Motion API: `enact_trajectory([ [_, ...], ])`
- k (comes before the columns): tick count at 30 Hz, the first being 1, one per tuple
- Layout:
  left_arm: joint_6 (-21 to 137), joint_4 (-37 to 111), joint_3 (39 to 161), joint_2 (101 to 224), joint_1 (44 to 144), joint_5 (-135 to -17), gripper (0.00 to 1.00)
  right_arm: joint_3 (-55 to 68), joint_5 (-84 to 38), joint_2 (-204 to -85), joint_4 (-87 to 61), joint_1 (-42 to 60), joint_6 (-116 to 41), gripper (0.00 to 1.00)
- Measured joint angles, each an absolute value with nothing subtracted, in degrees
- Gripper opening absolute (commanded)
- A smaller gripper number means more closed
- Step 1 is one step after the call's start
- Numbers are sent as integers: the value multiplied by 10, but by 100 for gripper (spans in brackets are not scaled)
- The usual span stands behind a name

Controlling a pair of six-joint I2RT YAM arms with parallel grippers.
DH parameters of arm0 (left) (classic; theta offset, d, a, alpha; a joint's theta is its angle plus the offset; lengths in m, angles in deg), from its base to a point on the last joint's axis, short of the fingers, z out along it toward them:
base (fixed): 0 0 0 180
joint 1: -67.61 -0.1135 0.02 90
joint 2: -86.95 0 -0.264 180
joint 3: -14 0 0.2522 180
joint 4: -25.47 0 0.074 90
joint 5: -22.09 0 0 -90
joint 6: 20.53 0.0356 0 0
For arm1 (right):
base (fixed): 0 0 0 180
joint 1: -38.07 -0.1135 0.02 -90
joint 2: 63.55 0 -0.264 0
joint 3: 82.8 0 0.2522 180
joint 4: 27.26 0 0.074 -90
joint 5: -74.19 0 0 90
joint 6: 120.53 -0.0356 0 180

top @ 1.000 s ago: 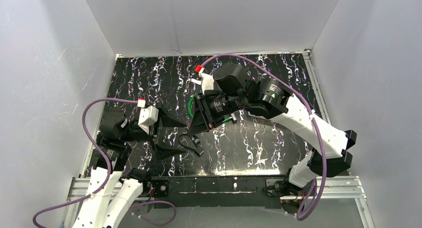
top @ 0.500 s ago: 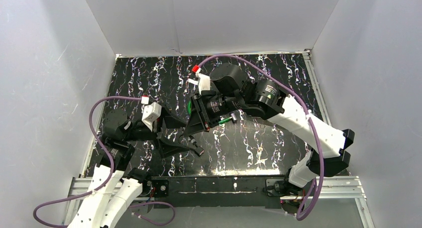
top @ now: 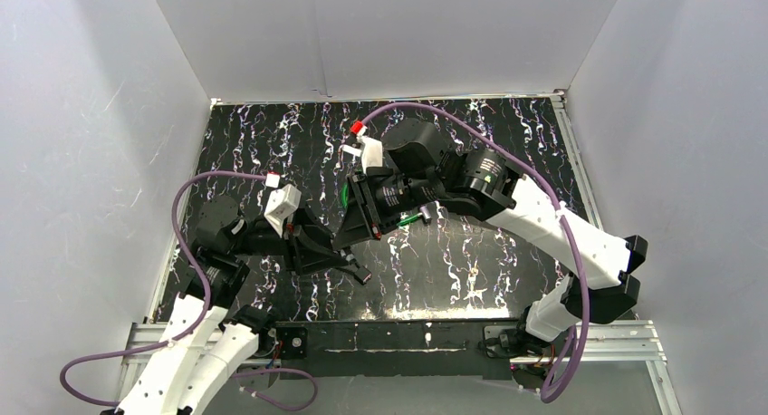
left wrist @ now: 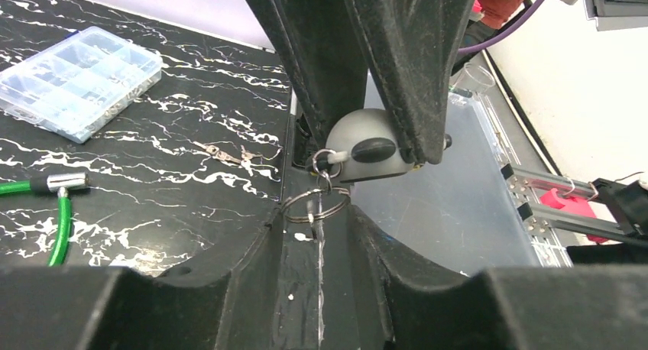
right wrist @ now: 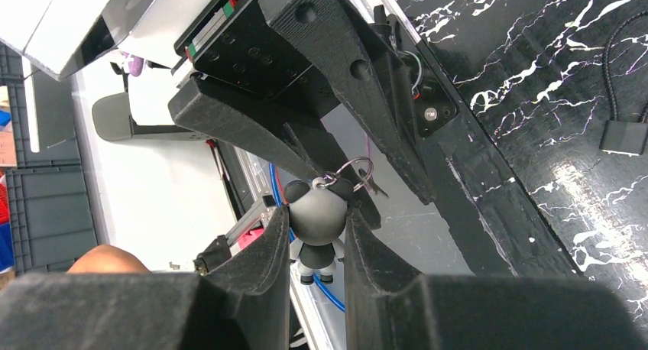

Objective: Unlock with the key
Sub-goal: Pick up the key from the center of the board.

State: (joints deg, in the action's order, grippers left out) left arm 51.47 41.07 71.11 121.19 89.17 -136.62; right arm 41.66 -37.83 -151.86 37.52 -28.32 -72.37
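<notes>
A: Centre frame — right gripper is clamping the charm, key ring is dangling below.
B: Left gripper is waiting right under, jaws nearly together — whether they're gripping, can't tell.

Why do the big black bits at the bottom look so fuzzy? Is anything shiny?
Left wrist view: the left gripper's fingers sit too near the lens, so they blur; the key ring looks sharp. Right wrist view: the right gripper's fingers blur likewise, the grey figurine is clear. Top view: the table's near edge shines pale.
</notes>
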Motion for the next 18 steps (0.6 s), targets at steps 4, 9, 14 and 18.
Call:
enact_trajectory([
  [4, 525, 424, 716, 1212, 892, -1366, 33, 406, -374, -1509, 371, -283, -724, 1],
  [9, 545, 446, 718, 1208, 892, -1366, 26, 395, -370, -1496, 364, -283, -727, 1],
  [14, 555, 458, 719, 1205, 892, -1365, 11, 386, -370, -1488, 359, -283, -730, 1],
  [18, 562, 463, 733, 1205, 892, -1363, 2, 371, -370, -1483, 353, -283, -735, 1],
])
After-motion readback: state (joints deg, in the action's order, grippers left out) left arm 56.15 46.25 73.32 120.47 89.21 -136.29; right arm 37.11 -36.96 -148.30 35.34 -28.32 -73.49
